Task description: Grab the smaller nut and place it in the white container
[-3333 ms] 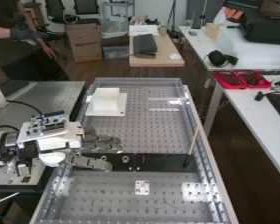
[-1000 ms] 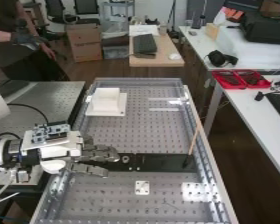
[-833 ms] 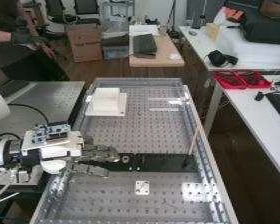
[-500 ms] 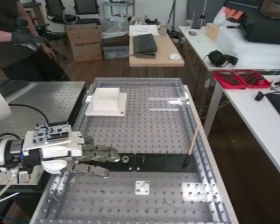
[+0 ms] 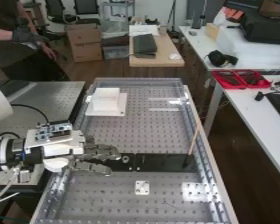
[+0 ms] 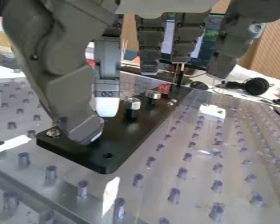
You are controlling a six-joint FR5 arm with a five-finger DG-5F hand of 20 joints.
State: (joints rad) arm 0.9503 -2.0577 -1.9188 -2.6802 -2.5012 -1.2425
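Note:
The hand [image 5: 101, 150] is over the left part of the black bar [image 5: 165, 162], its fingers extended and the thumb apart from them. In the wrist view the hand [image 6: 107, 60] is open, with the thumb tip low over the bar [image 6: 124, 141] and one pale-tipped finger beside it. I cannot make out the smaller nut near these tips. The larger nut [image 6: 132, 103] and the bearing [image 6: 152, 94] stand just beyond the pale fingertip. In the high view the bearing [image 5: 125, 159] sits right of the fingertips. The white container [image 5: 106, 101] stands farther up the bench.
A thin stick [image 5: 194, 140] leans up from the bar's right part by the bench's side rail. A small white plate [image 5: 142, 187] lies on the bench nearer the camera. Red trays [image 5: 240, 79] are on the side table at the right.
Since the earliest frame the hand has shifted toward the near end of the bench and slightly left, covering more of the bar. In the last half second it has moved only slightly.

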